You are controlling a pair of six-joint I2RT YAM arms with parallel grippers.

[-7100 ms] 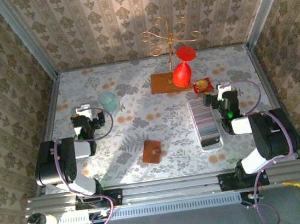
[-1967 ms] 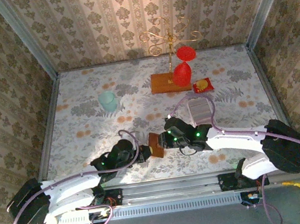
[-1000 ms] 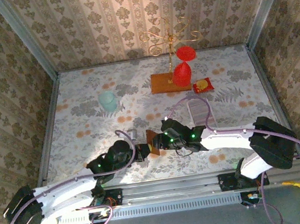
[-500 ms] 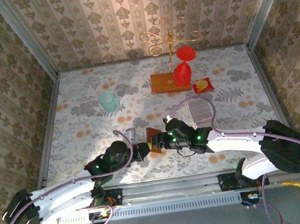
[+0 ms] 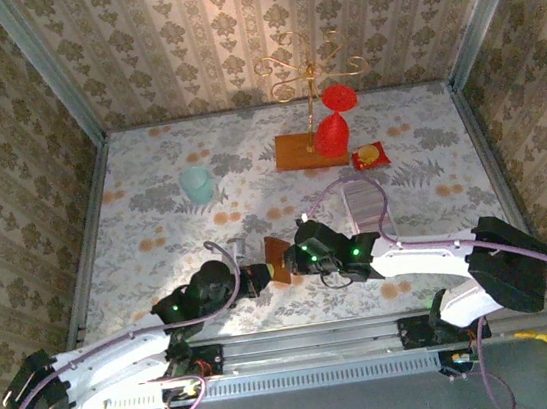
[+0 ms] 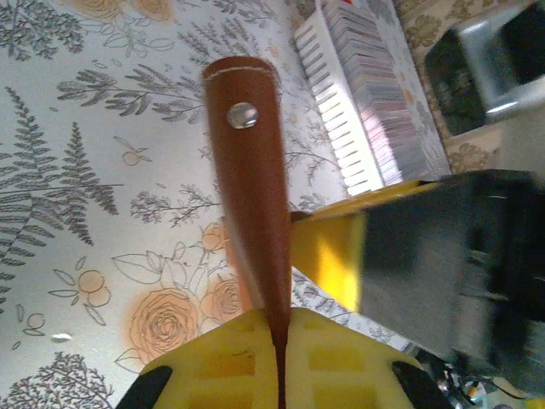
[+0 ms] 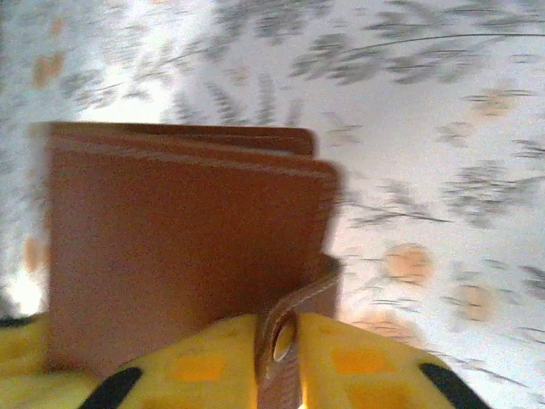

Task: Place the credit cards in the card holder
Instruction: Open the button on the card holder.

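Floral table (image 5: 149,180): cup (image 5: 196,183), tray (image 5: 363,208), packet (image 5: 370,155)

The left arm (image 5: 111,352) and the right arm (image 5: 431,249) were built alike, with smooth white link shells set between bulky black joint housings, small green lights (image 5: 308,250) glowing near the wrists, and a thin purple cable (image 5: 389,214) looping loosely along each. From above, the left gripper (image 5: 260,278) and the right gripper (image 5: 283,262) looked dark-bodied. Up close, the left fingers (image 6: 341,362) and the right fingers (image 7: 358,362) were bright yellow moulded plastic with shallow square recesses and rounded black patches toward the outer edges, backed on the right gripper by a boxy matte-black block.
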